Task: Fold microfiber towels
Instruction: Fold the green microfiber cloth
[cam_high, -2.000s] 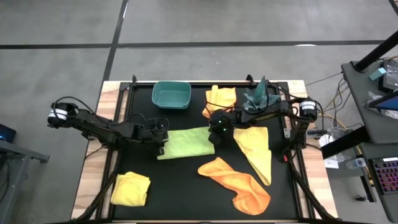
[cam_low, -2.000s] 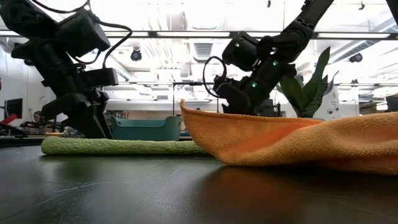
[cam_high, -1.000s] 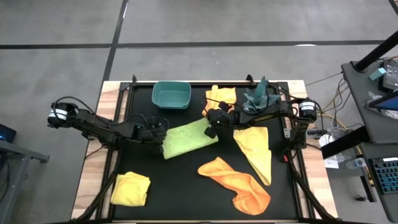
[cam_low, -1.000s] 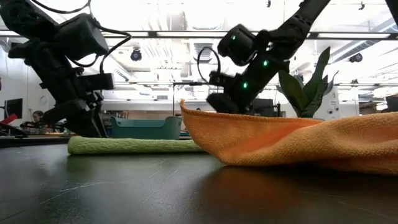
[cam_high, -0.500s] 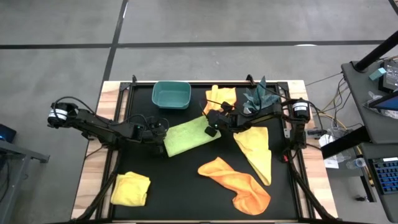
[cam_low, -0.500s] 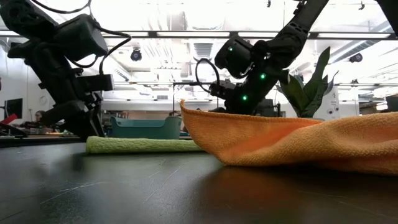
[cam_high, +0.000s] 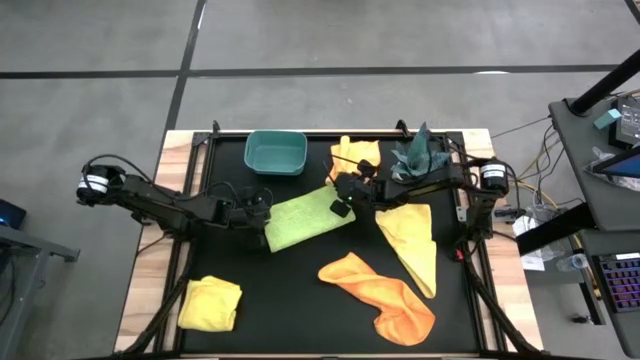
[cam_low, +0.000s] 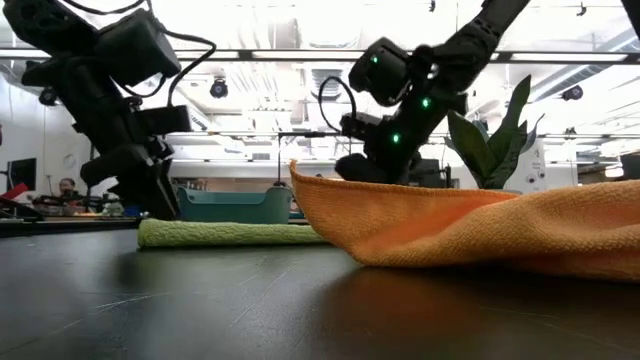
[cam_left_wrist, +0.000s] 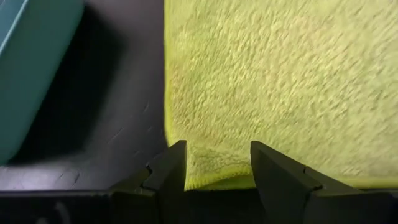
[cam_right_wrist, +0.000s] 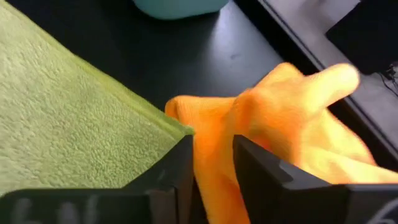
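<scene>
The teal bin (cam_high: 275, 152) at the back of the tabletop (cam_high: 290, 300) looks empty from above. Just in front of it lies the folded green towel (cam_high: 308, 217), flat on the black surface. The left gripper (cam_high: 262, 231) sits low at its left edge, jaws apart astride the hem. The right gripper (cam_high: 341, 207) hovers at the towel's far corner, jaws narrowly parted, orange cloth showing between them. An orange towel (cam_high: 356, 156) is bunched behind it; yellow (cam_high: 412, 242), orange (cam_high: 385, 294) and yellow (cam_high: 211, 303) ones lie nearer. A plant (cam_high: 418, 153) stands at the back right. Ceiling lights (cam_low: 300, 55) run overhead.
</scene>
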